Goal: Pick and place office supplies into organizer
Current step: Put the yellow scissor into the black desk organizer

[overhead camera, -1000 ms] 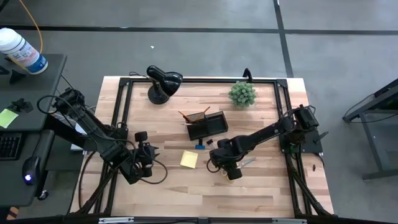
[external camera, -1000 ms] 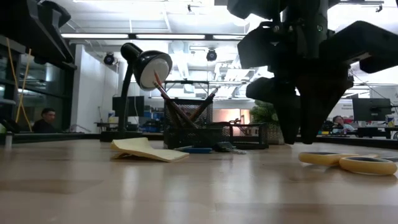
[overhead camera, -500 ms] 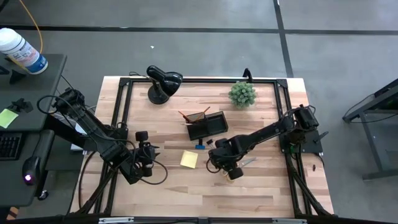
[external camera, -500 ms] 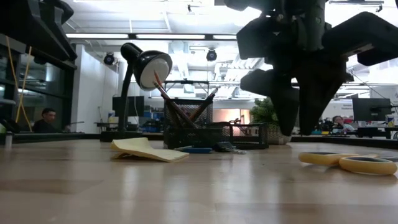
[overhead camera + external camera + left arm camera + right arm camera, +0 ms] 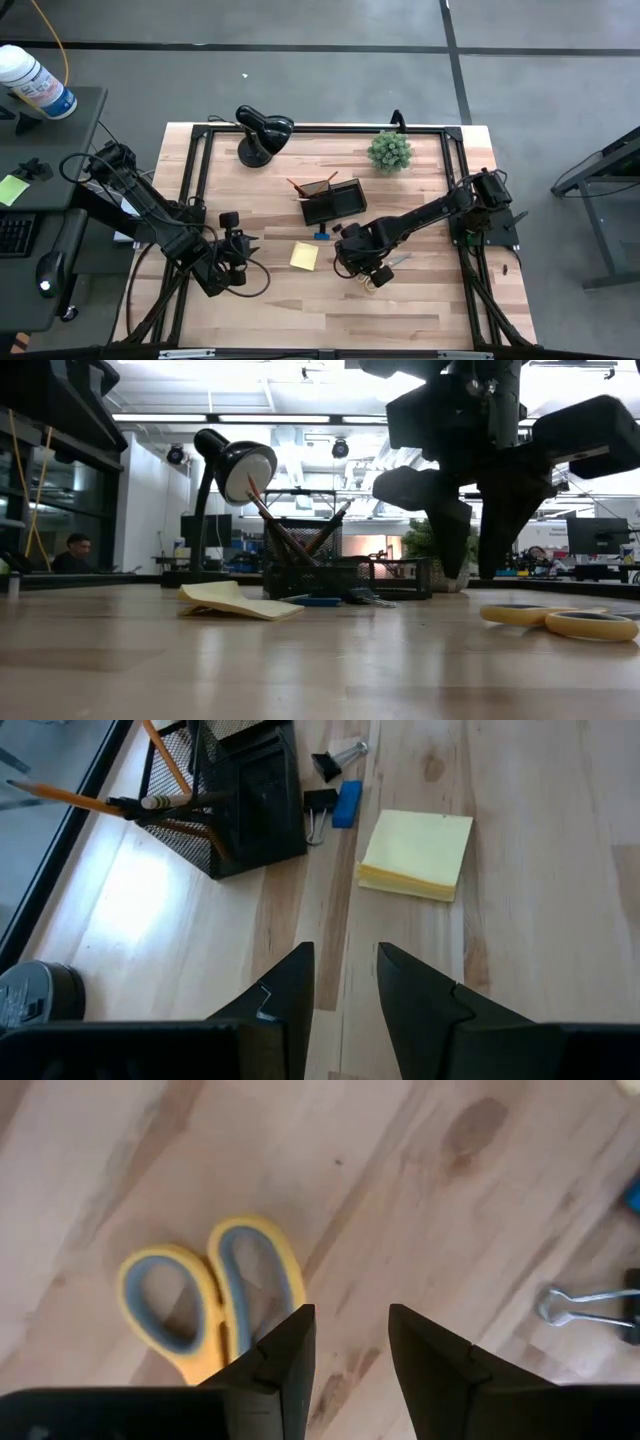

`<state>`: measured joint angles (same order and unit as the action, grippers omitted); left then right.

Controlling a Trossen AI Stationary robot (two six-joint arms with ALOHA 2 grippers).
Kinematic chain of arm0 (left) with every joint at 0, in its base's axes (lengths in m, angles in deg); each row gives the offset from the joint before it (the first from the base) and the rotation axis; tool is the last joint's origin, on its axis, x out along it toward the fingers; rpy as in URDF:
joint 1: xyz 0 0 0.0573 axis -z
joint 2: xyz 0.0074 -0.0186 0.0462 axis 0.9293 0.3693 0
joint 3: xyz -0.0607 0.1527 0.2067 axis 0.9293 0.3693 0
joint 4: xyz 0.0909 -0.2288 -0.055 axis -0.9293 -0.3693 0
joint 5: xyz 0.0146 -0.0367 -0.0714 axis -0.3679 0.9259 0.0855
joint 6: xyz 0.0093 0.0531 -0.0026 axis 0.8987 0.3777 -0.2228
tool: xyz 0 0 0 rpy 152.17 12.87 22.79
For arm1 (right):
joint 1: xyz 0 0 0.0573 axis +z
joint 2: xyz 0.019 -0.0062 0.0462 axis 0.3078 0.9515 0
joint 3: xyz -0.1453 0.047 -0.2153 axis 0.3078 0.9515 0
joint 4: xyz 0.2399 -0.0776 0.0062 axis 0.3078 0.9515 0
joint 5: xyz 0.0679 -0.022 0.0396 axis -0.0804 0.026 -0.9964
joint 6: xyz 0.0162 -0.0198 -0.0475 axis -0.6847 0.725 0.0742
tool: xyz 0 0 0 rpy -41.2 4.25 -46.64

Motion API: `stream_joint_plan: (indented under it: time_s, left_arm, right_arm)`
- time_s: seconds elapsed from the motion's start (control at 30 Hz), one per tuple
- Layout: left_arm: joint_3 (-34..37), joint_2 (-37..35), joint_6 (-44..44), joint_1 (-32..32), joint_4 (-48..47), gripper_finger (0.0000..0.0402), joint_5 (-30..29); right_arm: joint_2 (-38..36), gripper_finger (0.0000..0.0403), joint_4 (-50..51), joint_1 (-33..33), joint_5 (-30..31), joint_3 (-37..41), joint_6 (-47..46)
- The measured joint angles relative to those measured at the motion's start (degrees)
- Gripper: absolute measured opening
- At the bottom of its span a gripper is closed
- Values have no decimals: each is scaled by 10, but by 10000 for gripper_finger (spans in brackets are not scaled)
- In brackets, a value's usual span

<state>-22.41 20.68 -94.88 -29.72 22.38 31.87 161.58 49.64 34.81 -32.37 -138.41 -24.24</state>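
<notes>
Since a second before, the right gripper (image 5: 468, 565) had lifted a little and slid toward the organizer side in the low view, leaving the scissors (image 5: 215, 1295) on the wood. Those scissors lay flat on the table (image 5: 430, 300) near its front, yellow handles just beside the gripper's open, empty fingers (image 5: 275, 1370), which straddled bare wood rather than the handles. That offset suggested the arm was lining up for a grasp not yet made.

Farther back stood the organizer (image 5: 333, 202), pencils (image 5: 150, 800) already leaning in its mesh cup. Close to its front lay a blue block (image 5: 346, 803) and black clips (image 5: 320, 800), with the sticky-note pad (image 5: 304, 256) a short way off; one silver-armed clip (image 5: 590, 1305) showed near the right gripper. These loose pieces crowd the approach to the organizer's front.

At the table's left front the left gripper (image 5: 343, 990) waited, fingers parted and empty. A lamp (image 5: 262, 131) and a plant (image 5: 389, 151) stood at the back edge, clear of the work.
</notes>
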Motion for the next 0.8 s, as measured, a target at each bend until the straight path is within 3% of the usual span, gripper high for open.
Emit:
stream_joint_plan:
  time_s: [0.3,0.8]
  left_arm:
    - [0,0,0,0,5,101,2]
    - [0,0,-1,0,27,101,-9]
  right_arm:
    - [0,126,-9,0,-27,0,-41]
    - [13,126,-6,2,-33,0,-13]
